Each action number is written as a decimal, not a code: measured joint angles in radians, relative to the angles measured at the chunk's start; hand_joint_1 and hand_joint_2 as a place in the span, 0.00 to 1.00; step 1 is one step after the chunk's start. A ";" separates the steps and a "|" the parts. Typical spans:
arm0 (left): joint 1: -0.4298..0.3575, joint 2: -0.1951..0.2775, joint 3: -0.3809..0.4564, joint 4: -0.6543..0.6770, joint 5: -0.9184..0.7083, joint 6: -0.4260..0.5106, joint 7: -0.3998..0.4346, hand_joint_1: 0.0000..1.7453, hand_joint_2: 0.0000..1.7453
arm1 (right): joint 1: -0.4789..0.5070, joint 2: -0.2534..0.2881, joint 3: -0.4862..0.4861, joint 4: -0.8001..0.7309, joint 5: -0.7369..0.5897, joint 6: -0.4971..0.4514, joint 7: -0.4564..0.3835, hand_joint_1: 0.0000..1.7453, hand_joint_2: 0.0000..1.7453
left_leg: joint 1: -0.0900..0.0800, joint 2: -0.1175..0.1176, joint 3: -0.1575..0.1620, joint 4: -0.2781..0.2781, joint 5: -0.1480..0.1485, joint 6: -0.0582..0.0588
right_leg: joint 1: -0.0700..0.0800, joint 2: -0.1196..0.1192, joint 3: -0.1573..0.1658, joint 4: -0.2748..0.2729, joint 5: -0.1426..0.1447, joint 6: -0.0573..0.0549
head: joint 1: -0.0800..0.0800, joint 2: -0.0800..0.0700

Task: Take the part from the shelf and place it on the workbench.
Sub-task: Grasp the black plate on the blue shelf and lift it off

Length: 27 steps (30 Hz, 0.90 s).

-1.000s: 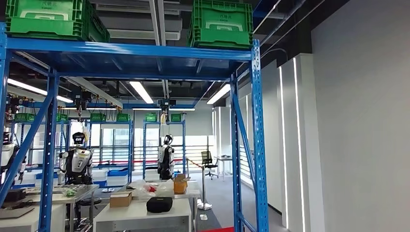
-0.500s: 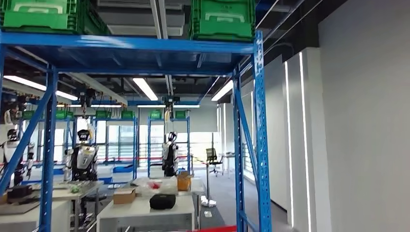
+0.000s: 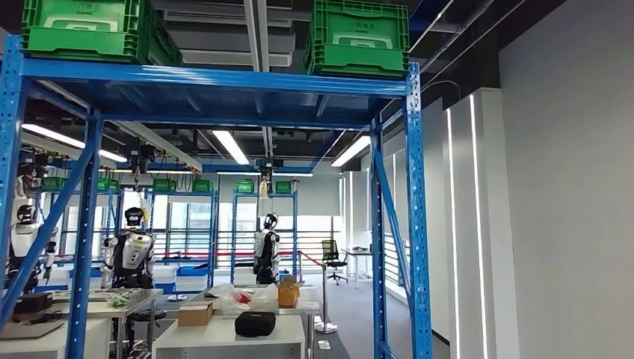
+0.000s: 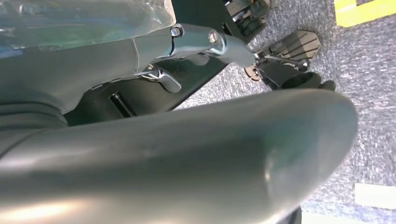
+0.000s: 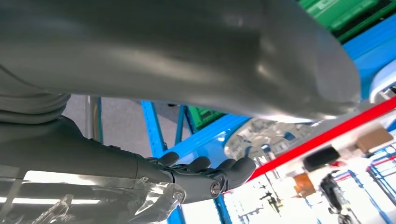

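Crates (image 3: 359, 37) sit on the blue shelf's (image 3: 217, 78) top level; the part itself can't be made out. Right hand (image 5: 205, 172) — fingers extended, empty — faces the shelf; left hand (image 4: 201, 44), grip unclear, points floorward.

Two green crates sit on top of the blue rack, one at the left (image 3: 81, 28) and one at the right (image 3: 359, 39). Beyond the uprights, ceiling light strips (image 3: 229, 146) run back through the hall. A white tabletop (image 3: 224, 334) carries a cardboard box (image 3: 195, 313), a black case (image 3: 255, 323), a crumpled clear bag (image 3: 241, 296) and an orange box (image 3: 288, 292). Two other humanoid robots (image 3: 132, 256) stand behind it, near an office chair (image 3: 333, 256). A grey wall (image 3: 568, 194) fills the right side.
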 joint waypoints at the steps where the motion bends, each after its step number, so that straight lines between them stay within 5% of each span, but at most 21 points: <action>1: 0.000 0.000 0.000 0.000 -0.001 0.000 0.000 0.00 0.00 | 0.000 0.000 -0.001 0.000 0.000 -0.001 0.000 0.00 0.00 | -0.001 0.001 0.000 0.000 -0.004 -0.005 | 0.002 0.001 0.003 -0.004 -0.005 -0.008 | 0.001 0.000; 4: 0.000 0.003 -0.002 0.000 -0.002 0.001 0.001 0.00 0.00 | 0.001 0.000 -0.003 0.000 0.000 -0.003 0.000 0.00 0.00 | 0.003 0.001 -0.003 0.026 -0.027 -0.021 | -0.003 0.000 0.012 -0.008 -0.013 -0.028 | 0.003 0.000; 7: -0.003 0.003 -0.001 0.000 -0.005 0.002 -0.002 0.00 0.00 | 0.002 0.000 -0.004 0.000 -0.001 -0.004 0.000 0.00 0.00 | 0.011 0.001 -0.094 0.206 -0.104 -0.038 | -0.004 -0.005 0.023 -0.011 -0.023 -0.038 | 0.008 0.000; 9: -0.003 0.003 -0.001 0.000 -0.006 0.002 -0.004 0.00 0.00 | 0.005 0.000 -0.004 0.000 -0.002 -0.005 0.000 0.00 0.00 | 0.015 0.001 -0.151 0.294 -0.112 -0.042 | -0.004 -0.005 0.032 -0.011 -0.031 -0.036 | 0.009 0.000; 10: -0.002 0.003 -0.002 0.000 -0.007 0.002 -0.003 0.00 0.00 | 0.006 0.000 -0.004 0.000 -0.002 -0.006 0.000 0.00 0.00 | 0.016 0.001 -0.156 0.286 -0.085 -0.042 | -0.004 -0.005 0.039 -0.011 -0.036 -0.035 | 0.009 0.000; 12: 0.000 0.004 -0.002 0.000 -0.006 0.001 0.000 0.00 0.00 | 0.007 0.000 -0.004 0.000 -0.003 -0.007 0.000 0.00 0.00 | 0.018 0.001 -0.124 0.180 0.006 -0.038 | -0.005 -0.003 0.056 -0.011 -0.047 -0.028 | 0.011 0.000; 14: 0.004 0.005 -0.002 0.000 -0.006 0.001 0.004 0.00 0.00 | 0.007 0.000 -0.004 0.000 -0.003 -0.007 0.000 0.00 0.00 | 0.016 0.001 -0.091 0.080 0.054 -0.027 | -0.003 -0.002 0.065 -0.011 -0.055 -0.018 | 0.012 0.000; 19: 0.005 0.005 -0.002 0.000 -0.006 0.001 0.004 0.00 0.00 | 0.005 0.000 -0.007 0.000 -0.004 -0.010 -0.002 0.00 0.00 | 0.013 0.000 -0.071 0.033 0.042 0.005 | -0.003 -0.005 0.057 0.000 -0.067 0.013 | 0.006 0.000; 23: 0.006 0.005 -0.002 0.000 -0.007 0.001 0.005 0.00 0.00 | 0.007 0.000 -0.008 0.001 -0.004 -0.011 -0.002 0.00 0.00 | 0.009 0.001 -0.059 0.027 0.039 0.022 | -0.002 -0.003 -0.067 0.220 -0.150 0.019 | -0.003 0.000; 25: 0.006 0.005 -0.002 0.000 -0.006 0.001 0.005 0.00 0.00 | 0.010 0.000 -0.008 0.003 -0.004 -0.011 -0.001 0.00 0.00 | 0.004 -0.001 -0.051 0.027 0.033 0.028 | 0.000 -0.003 -0.105 0.259 -0.128 0.014 | -0.005 0.000; 27: 0.006 0.005 -0.002 0.000 -0.006 0.001 0.006 0.00 0.00 | 0.011 -0.001 -0.009 0.004 -0.004 -0.012 0.000 0.00 0.00 | -0.002 -0.003 -0.035 0.027 0.022 0.029 | 0.006 -0.003 -0.074 0.157 -0.044 0.000 | -0.005 0.000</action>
